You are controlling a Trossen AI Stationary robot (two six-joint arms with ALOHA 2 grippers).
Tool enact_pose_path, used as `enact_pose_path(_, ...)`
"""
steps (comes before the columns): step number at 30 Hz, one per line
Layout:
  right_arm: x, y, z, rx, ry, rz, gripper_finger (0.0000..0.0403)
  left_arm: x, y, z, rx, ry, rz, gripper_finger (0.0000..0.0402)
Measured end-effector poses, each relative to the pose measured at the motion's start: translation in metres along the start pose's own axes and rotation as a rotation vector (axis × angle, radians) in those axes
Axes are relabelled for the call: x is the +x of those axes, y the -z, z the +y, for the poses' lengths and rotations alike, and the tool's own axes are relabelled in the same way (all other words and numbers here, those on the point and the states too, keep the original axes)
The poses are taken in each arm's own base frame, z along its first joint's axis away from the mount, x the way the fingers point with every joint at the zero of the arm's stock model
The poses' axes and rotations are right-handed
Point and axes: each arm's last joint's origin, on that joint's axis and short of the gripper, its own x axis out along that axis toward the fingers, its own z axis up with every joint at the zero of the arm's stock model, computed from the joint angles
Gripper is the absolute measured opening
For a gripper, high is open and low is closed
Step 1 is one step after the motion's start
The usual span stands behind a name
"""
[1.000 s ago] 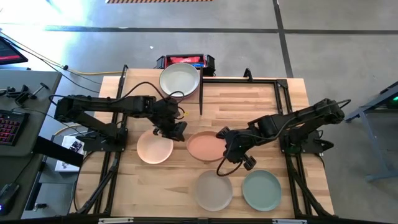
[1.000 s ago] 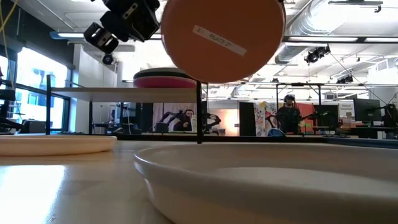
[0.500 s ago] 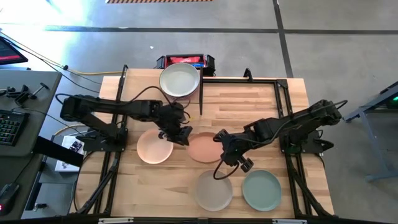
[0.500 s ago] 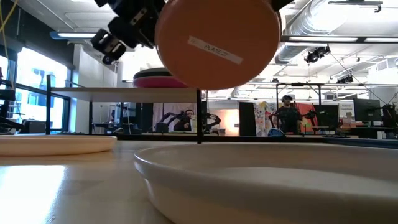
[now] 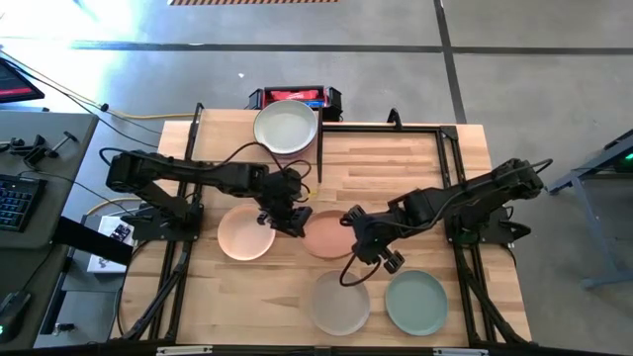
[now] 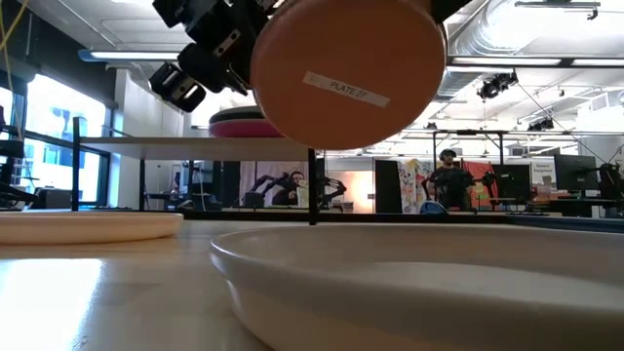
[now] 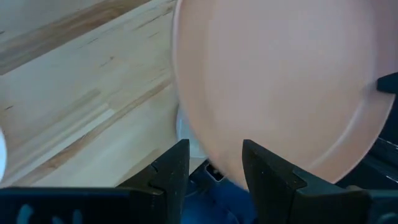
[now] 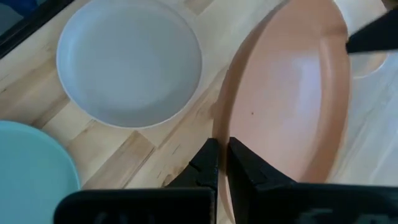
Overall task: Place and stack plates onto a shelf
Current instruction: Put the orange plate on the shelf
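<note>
A salmon plate [image 5: 326, 237] is lifted above the table's middle; the low view shows the labelled underside of this salmon plate [image 6: 346, 73]. My right gripper [image 5: 353, 235] is shut on its right rim. My left gripper [image 5: 295, 222] is open at the plate's left rim, and in the left wrist view its fingers [image 7: 180, 168] stand on either side of that rim [image 7: 208, 158]. The peach plate [image 5: 245, 234], the beige plate [image 5: 341, 302] and the sage green plate [image 5: 415, 302] lie flat on the table. On the shelf [image 6: 195, 144] sits a stack with an off-white plate [image 5: 286, 127] on top. My right gripper pinches the salmon plate's right rim [image 8: 219, 134] between its two fingers, one on the upper face and one beneath, coming from the table's right. The plate is lifted clear and tilted, its underside turned toward the near edge. My left gripper straddles the left rim; whether it touches cannot be told.
A thin dark upright [image 5: 318, 163] stands at the shelf's right end, just beyond the lifted plate. A pink plate [image 6: 258, 125] shows in the stack on the shelf. A red and black box [image 5: 297, 96] sits past the far edge. Bare wood lies at the far right [image 5: 396, 163].
My left gripper has moved toward the table's right and slightly nearer, from above the peach plate's far rim to the salmon plate's left rim. The salmon plate has stayed aloft in my right gripper, shifting only slightly.
</note>
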Motion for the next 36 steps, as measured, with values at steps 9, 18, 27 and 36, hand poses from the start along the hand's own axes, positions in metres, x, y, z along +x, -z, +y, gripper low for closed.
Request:
enact_pose_path(9,0.0000,0.0022,0.0010,0.001,-0.011,0.023,0.0000,-0.0001,-0.0002,-0.0002,0.015,0.005,0.010,0.0135)
enact_pose_path(18,0.0000,0.0008,0.0000,0.002,0.001,0.009,0.0000,0.0006,-0.0010,0.0003,0.016,-0.003,-0.007,0.0135)
enact_pose_path(27,-0.0001,0.0010,-0.0009,0.002,0.025,0.018,0.0000,0.0006,-0.0021,0.0012,0.055,-0.021,-0.046,0.0099)
enact_pose_path(36,-0.0001,-0.0002,-0.0008,0.019,0.023,0.006,0.0000,0.0002,-0.0041,0.0013,0.094,-0.037,-0.103,0.0018)
